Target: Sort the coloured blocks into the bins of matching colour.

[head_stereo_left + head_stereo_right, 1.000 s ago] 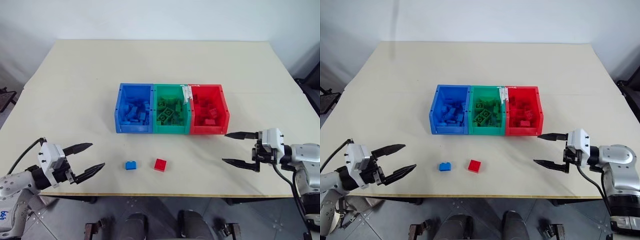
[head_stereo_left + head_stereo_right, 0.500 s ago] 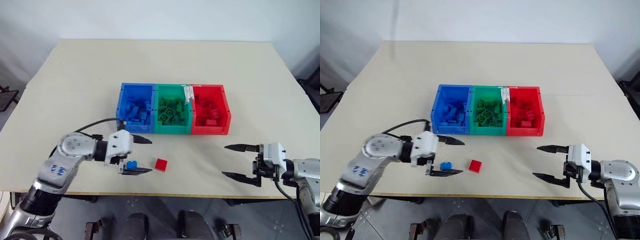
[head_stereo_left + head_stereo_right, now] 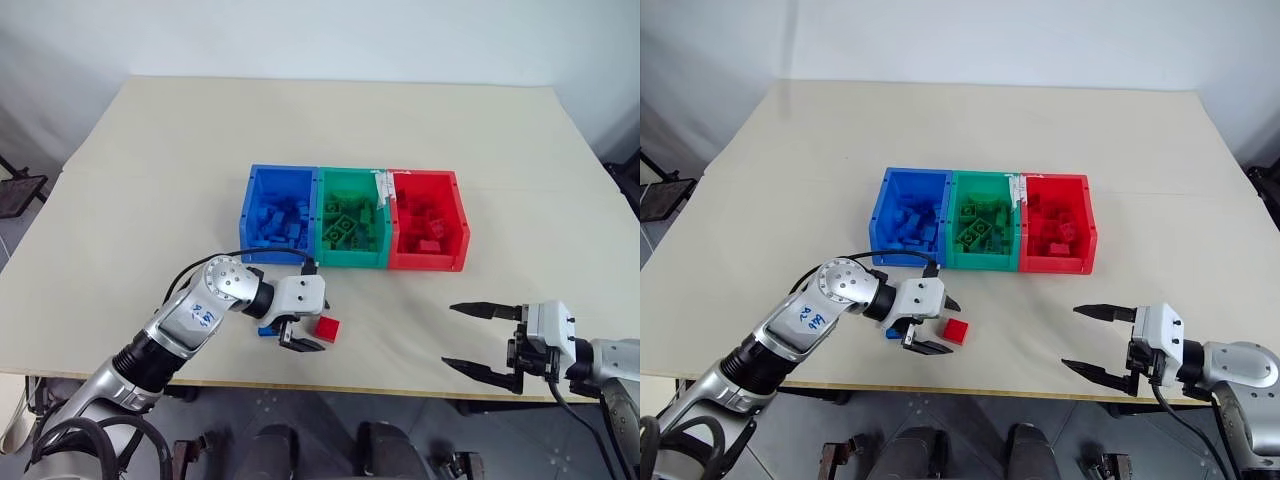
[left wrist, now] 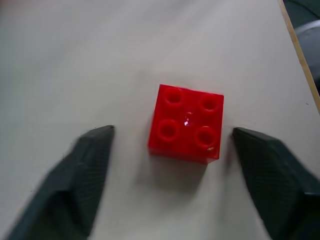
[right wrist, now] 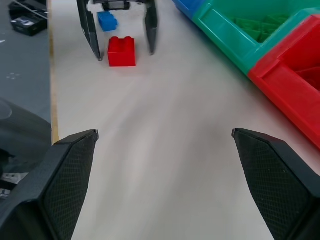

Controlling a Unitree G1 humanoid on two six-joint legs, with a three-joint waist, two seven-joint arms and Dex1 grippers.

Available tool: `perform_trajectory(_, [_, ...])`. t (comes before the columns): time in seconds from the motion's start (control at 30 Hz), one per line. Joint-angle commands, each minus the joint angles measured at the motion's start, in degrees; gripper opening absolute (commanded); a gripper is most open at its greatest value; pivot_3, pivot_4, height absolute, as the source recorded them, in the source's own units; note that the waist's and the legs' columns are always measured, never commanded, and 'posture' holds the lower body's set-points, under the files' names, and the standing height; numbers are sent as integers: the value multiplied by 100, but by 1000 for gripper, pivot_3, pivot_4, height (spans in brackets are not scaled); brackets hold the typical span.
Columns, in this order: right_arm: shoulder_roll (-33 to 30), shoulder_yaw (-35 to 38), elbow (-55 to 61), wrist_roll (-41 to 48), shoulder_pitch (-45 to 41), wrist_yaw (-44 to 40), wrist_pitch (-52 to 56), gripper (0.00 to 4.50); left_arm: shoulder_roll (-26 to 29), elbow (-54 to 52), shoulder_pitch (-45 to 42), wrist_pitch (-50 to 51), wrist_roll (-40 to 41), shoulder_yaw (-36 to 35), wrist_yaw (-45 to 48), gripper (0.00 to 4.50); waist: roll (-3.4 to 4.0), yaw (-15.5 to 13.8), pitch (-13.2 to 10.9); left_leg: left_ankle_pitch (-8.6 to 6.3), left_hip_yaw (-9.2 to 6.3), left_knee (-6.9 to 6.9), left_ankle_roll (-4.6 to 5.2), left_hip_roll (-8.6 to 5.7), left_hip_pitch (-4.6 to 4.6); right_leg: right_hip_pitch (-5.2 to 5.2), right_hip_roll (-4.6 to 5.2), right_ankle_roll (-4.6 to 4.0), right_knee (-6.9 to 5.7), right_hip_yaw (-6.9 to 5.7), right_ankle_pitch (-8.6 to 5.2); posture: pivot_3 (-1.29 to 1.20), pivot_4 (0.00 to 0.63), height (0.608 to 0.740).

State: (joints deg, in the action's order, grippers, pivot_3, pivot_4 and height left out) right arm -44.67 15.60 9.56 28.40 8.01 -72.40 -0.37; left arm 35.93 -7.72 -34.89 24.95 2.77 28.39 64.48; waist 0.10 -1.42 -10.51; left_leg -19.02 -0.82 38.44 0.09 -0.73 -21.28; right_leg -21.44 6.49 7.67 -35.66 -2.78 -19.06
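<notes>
Coloured blocks: two loose ones sit on the table (image 3: 150,150), in front of the bins (image 3: 355,232), toward the near edge. Bins = landmark for all below.

L to R:
- Left gripper (image 3: 306,323): near side of the blue bin (image 3: 279,213), arm reaching in from the lower left. Fingers stand apart, one on each side of the red block, small gap visible both sides in the wrist view, no contact seen. Mid-width spread, holding nothing.
- Blue block (image 3: 267,329): near side of the blue bin, mostly hidden under the left gripper's body; in the right wrist view (image 5: 106,21) it lies just behind the red block, apart from it.
- Red block (image 3: 327,328): near side of the bins, roughly below the blue/green seam. Flat on the table, studs up, four studs seen in the left wrist view (image 4: 186,122). Sits between the left fingers (image 4: 75,180).
- Blue bin, green bin (image 3: 350,215), red bin (image 3: 428,218): joined in a row, mid-table, each w/ a pile of same-colour blocks inside. Pale tape strip (image 3: 381,187) on the green/red wall, far side.
- Right gripper (image 3: 478,339): well to the near right of the red bin, close to the table's near edge. Jaws wide apart, empty, pointed back toward the left gripper.
</notes>
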Motion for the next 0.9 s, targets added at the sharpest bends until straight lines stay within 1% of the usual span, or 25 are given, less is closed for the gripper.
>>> perform_trajectory(0.03, [34,220,190,106,121,117,-91,4500,-96,45,-35,-208,-94,54,70,2629,0,0,0,0,-1,1,0,0,0,1,0,0,0,0,0,0,150,740])
perform_trajectory(0.1, [69,246,197,99,169,168,-132,4500,-152,98,-13,-324,-90,39,101,1980,0,0,0,0,-2,5,0,0,0,2,0,0,-1,-1,0,0,150,740])
perform_trajectory(0.17, [105,269,231,131,223,234,-134,4500,-248,70,-11,-254,-22,-15,100,1459,0,0,0,0,-2,8,0,0,0,3,0,0,-2,-1,0,0,150,740])
perform_trajectory(0.23, [191,334,312,232,352,354,-82,4500,-452,-48,-97,35,217,-180,52,1459,0,-14,0,0,-3,13,1,-2,-1,4,2,2,-5,0,1,0,150,740])
perform_trajectory(0.27, [266,407,367,283,418,487,-45,4500,-640,-16,-224,148,334,-337,-67,1459,0,-21,0,0,-9,18,2,-3,-5,5,2,2,-7,-3,1,0,150,740])
perform_trajectory(0.37, [527,674,581,571,499,1028,230,4500,-1180,358,-659,256,481,-723,-467,1459,-3,-49,-2,-3,-24,51,7,-5,-24,4,2,6,-15,-7,3,0,150,740])
perform_trajectory(0.47, [868,855,694,610,458,1505,115,4500,-1861,1182,-1269,373,507,-1072,-1089,1459,-4,-25,-2,0,-20,64,11,-13,-21,8,6,16,-9,-2,9,0,150,740])
perform_trajectory(0.5, [1029,921,745,582,468,1775,104,4500,-2191,1726,-1628,110,489,-1250,-1407,1459,-4,-29,-2,1,-18,65,12,-15,-18,9,7,17,-4,-1,9,0,150,740])
perform_trajectory(0.57, [1256,1010,835,525,495,2193,139,4500,-2642,2631,-2194,-407,440,-1509,-1801,1459,-7,-34,-4,4,-20,66,13,-21,-16,10,8,18,-10,-2,10,0,150,740])
perform_trajectory(0.67, [1485,1056,1015,365,538,2729,179,4500,-3099,4057,-2963,-1381,273,-1711,-2216,1459,-9,-33,-6,5,-15,65,14,-46,-22,0,11,21,-11,0,11,0,150,740])
perform_trajectory(0.77, [1568,984,1196,279,606,2976,185,4500,-3334,4949,-3326,-2032,165,-1743,-2250,1459,-9,5,-5,4,-7,52,15,-49,-23,-5,11,24,-21,2,12,0,150,740])
perform_trajectory(0.9, [1691,820,1525,217,688,3259,228,4500,-3548,5696,-3529,-2640,62,-1753,-2131,1459,-9,0,-5,5,-1,43,14,-47,-20,-11,8,24,-22,1,12,0,150,740])
